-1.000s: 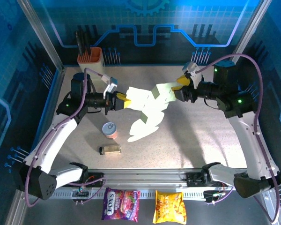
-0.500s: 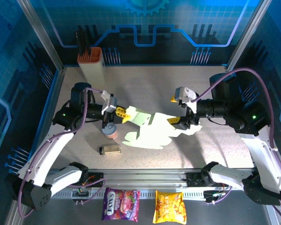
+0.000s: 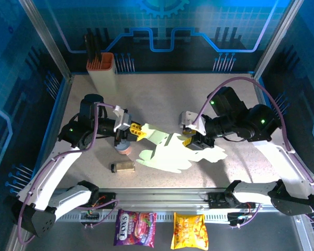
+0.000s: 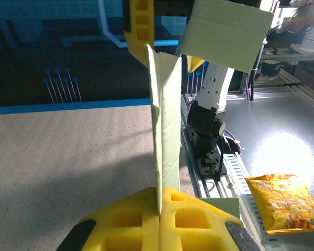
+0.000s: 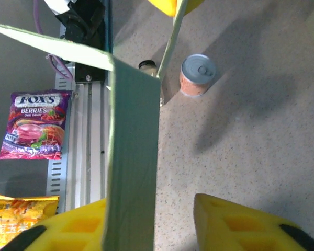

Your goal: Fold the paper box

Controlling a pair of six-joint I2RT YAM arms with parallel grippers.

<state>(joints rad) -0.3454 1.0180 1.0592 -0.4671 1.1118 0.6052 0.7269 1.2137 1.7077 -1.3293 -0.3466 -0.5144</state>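
Paper box [image 3: 162, 156] hangs clamped in left gripper [image 3: 138, 130] as an anchor; right gripper [image 3: 193, 140], jaws parted, straddles a flap for folding.

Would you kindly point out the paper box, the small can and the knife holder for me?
paper box [image 3: 165, 154], top external view, middle of the flat card.
can [image 5: 198, 69], right wrist view, on its lid.
knife holder [image 3: 104, 78], top external view, its cream front wall.
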